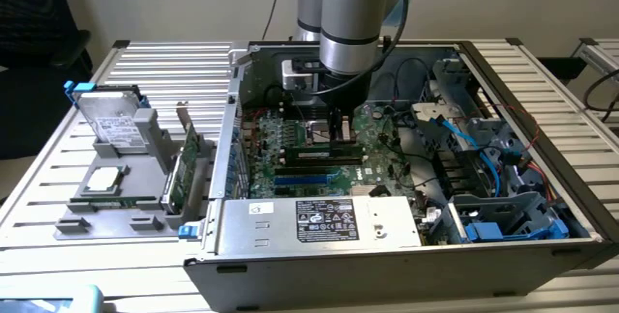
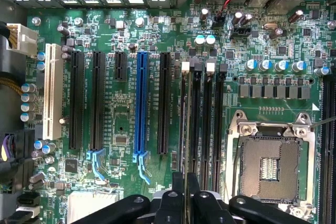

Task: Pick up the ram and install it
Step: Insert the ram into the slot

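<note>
My gripper (image 1: 338, 138) reaches down into the open computer case (image 1: 387, 269), right over the motherboard (image 1: 300, 135). It is shut on the ram (image 1: 324, 155), a long thin green stick standing on edge. The stick sits low at the row of black memory slots (image 1: 309, 172). In the wrist view the two black fingertips (image 2: 178, 190) press together around the ram (image 2: 183, 129), seen edge-on as a thin line. That line runs along the memory slot nearest the expansion slots, next to other memory slots (image 2: 209, 124). Whether the stick is fully seated I cannot tell.
The CPU socket (image 2: 273, 163) lies beside the memory slots, and a blue expansion slot (image 2: 140, 103) is on the other side. A power supply (image 1: 320, 220) and blue cables (image 1: 474, 146) crowd the case. A grey holder (image 1: 116, 211) at the exterior view's left carries a hard drive (image 1: 111, 121) and an expansion card (image 1: 188, 157).
</note>
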You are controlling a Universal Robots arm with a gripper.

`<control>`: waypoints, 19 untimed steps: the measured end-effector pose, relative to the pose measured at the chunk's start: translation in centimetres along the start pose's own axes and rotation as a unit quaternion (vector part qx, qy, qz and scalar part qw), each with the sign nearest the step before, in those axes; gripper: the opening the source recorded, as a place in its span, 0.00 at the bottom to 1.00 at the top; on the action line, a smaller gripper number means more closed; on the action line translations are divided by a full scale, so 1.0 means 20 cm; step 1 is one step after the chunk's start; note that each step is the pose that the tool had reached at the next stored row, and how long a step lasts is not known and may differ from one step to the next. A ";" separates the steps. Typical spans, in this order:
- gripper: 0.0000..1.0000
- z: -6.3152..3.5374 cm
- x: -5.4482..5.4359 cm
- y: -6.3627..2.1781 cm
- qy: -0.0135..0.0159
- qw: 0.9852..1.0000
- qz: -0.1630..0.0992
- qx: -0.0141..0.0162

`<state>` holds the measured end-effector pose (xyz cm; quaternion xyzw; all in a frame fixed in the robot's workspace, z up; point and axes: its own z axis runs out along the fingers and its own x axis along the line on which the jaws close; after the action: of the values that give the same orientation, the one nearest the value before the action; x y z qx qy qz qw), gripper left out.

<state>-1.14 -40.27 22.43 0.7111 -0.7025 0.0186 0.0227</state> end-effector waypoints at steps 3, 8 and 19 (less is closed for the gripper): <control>0.14 0.002 0.00 0.000 0.000 1.000 0.000 0.000; 0.14 0.004 0.00 0.000 0.000 1.000 0.000 0.000; 0.14 0.017 0.00 0.000 0.000 1.000 0.000 0.000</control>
<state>-1.14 -40.26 22.09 0.7110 -0.7025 0.0186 0.0227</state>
